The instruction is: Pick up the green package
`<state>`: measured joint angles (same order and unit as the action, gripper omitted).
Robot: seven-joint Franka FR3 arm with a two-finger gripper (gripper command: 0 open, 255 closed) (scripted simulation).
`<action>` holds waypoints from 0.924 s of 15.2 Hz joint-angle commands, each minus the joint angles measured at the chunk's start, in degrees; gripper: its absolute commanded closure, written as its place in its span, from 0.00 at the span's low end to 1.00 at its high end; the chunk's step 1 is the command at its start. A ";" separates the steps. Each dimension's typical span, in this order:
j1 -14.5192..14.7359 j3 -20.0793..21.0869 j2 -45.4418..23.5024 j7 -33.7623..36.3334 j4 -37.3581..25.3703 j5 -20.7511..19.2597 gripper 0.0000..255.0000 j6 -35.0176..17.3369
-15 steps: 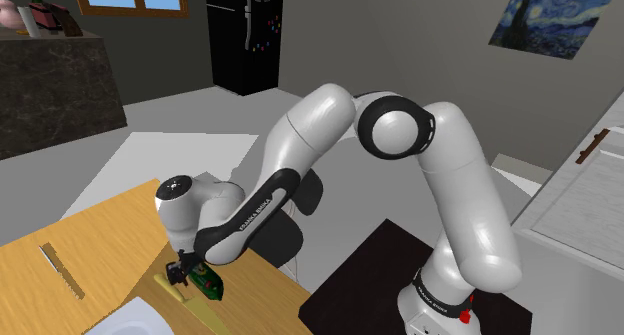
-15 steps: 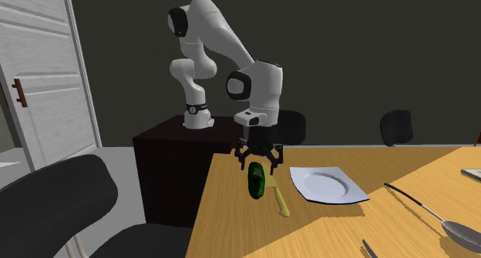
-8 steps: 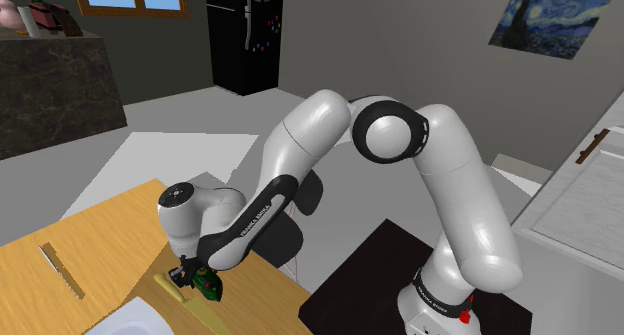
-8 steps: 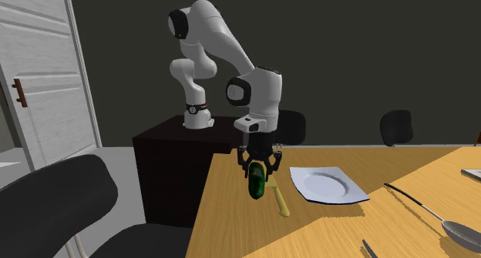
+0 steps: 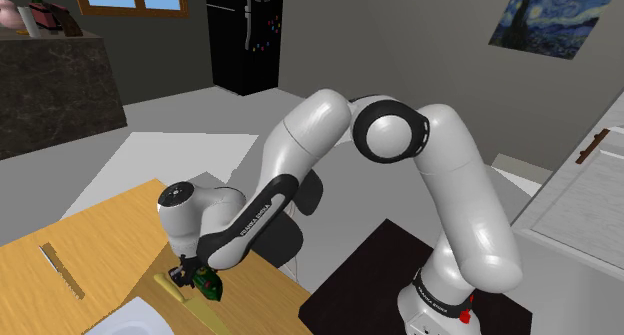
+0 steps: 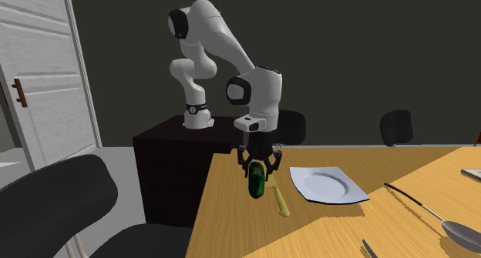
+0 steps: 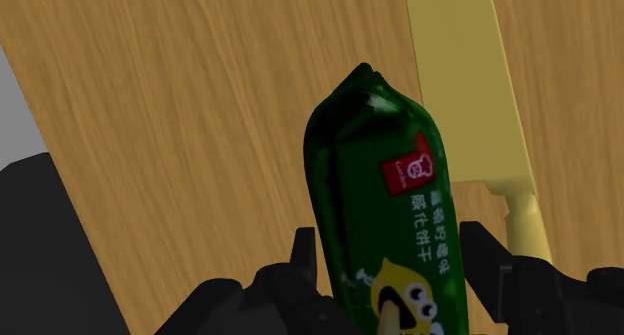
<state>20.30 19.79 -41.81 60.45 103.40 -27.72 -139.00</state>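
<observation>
— What's around the gripper [image 6: 259,165] on your feed?

— I see it low over the near corner of the wooden table [image 6: 347,233], closed on the green package [image 7: 385,213]: one black finger [image 7: 304,255] presses each flank of the bag. The bag is flat, printed face up, close to the table's edge. I can't tell whether its bottom rests on the wood.

— Anything crowding it?

— A pale yellow knife [image 7: 460,83] lies flat just beside the bag, its handle next to one finger. Apart or touching, I can't say. Further along the table are a white plate [image 6: 327,185] and a spoon [image 6: 432,214], both well apart from the bag. A black chair [image 6: 62,210] sits off the table's corner, and the dark stand [image 6: 173,152] is behind it.

— Any print I should log?

— On the bag I see a red patch with a small white bear-like logo, a column of white characters I can't read, and a yellow cartoon face with big eyes below it. The arm's forearm carries white lettering, too small for me to read.
</observation>
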 commanded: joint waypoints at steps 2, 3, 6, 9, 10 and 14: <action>-0.49 0.61 1.51 -0.52 0.43 0.67 1.00 1.11; -0.67 0.85 2.11 -0.71 0.58 0.94 1.00 1.54; -1.18 1.58 3.87 -1.30 0.97 1.77 1.00 2.88; -1.68 2.28 5.58 -1.92 1.24 2.63 1.00 4.26; -1.85 2.51 6.14 -2.12 1.30 2.92 1.00 4.73; -2.46 3.40 8.32 -2.97 1.43 4.09 1.00 6.66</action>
<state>17.90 22.96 -33.94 57.65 105.00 -23.92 -132.93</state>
